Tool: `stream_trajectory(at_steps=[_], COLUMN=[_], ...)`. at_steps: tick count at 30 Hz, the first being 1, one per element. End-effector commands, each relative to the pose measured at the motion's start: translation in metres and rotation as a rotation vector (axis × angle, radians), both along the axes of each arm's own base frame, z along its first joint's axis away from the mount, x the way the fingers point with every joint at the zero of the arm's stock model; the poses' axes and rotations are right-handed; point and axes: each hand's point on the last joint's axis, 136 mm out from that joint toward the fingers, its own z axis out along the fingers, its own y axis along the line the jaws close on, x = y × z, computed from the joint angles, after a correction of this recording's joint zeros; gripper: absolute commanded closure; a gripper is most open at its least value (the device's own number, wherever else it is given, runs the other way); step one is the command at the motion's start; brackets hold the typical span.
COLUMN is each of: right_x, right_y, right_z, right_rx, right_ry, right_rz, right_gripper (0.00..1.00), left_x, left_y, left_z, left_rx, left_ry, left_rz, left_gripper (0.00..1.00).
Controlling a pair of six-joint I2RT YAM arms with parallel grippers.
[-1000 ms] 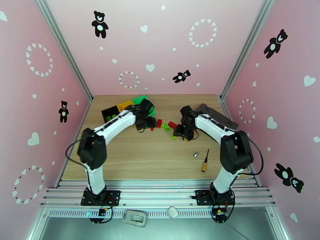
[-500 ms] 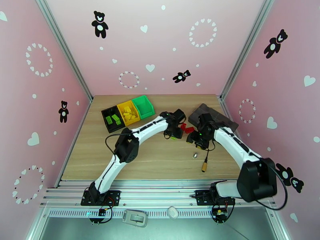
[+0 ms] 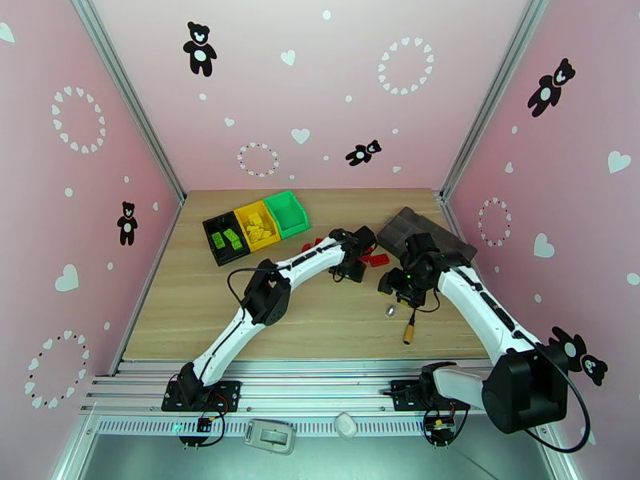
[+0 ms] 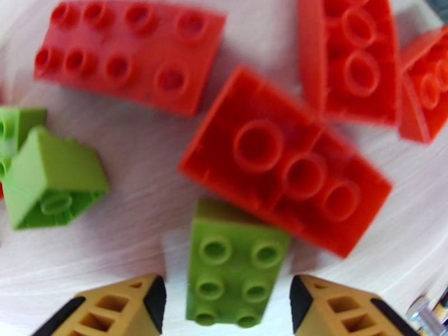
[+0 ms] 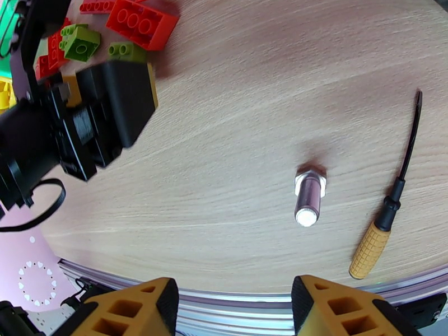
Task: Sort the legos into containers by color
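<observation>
While its jaws stand apart, the left gripper (image 4: 227, 309) straddles one green lego (image 4: 235, 270) lying studs up on the bench (image 4: 140, 231). A sliver of bare wood shows on either side between the brick and the fingertips (image 4: 120, 306). Just beyond that brick, and seemingly touching its far edge, lies one upturned red lego (image 4: 285, 163) with its hollow side up. Three other red legos sit farther out. One is a studs-up red lego (image 4: 126, 51) ahead to the left, one a far red lego (image 4: 350, 57) ahead to the right, and one an edge red lego (image 4: 428, 79) cut off at the right. To the gripper's left, two more green pieces touch each other: a tipped green lego (image 4: 53, 180) and a partly seen green lego (image 4: 14, 130).

Seen from above, the three containers stand well apart from this gripper, off to its left. The black bin (image 3: 216, 251) holds two green bricks. The yellow bin (image 3: 266, 235) holds yellow bricks too small to count. The green bin (image 3: 286, 214) stands beside it.

The right gripper (image 5: 235, 309) is also spread wide, with nothing between its fingers. Ahead of it lies one metal bolt (image 5: 309, 197), and to the bolt's right one screwdriver (image 5: 389, 219) with a yellow handle. One dark grey tray (image 3: 428, 232) lies just behind this gripper.
</observation>
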Motion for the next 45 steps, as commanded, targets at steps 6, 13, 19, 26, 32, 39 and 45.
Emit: stream_trajectory(at_steps=[6,13,19,26,32,39,45], right_x=[-0.010,0.000,0.018,0.045,0.067,0.089,0.104], right_y=[0.001,0.012,0.026,0.058,0.096,0.154,0.210], right_z=[0.000,0.003,-0.001,-0.001,0.004,0.004,0.006], right_rx=[0.015,0.076,0.128,0.172,0.196,0.226,0.266], right_ry=[0.018,-0.014,-0.028,-0.056,-0.069,-0.054,-0.041], right_rz=[0.019,0.013,0.008,0.061,0.152,0.279,0.389], right_gripper=[0.42,0.42,0.42,0.42,0.42,0.42,0.42], left_x=[0.004,0.000,-0.002,-0.001,0.005,0.016,0.022], left_y=[0.002,0.007,0.017,0.038,0.081,0.154,0.223], left_z=[-0.003,0.018,0.047,0.074,0.087,0.108,0.118], left_rx=[0.012,-0.006,-0.076,-0.185,-0.261,-0.307,-0.305], left_ry=[-0.001,-0.018,-0.029,-0.024,-0.014,-0.047,-0.075], left_rz=[0.030,0.034,0.067,0.129,0.247,0.406,0.551], left_gripper=[0.59,0.69,0.72,0.74,0.75,0.75,0.75])
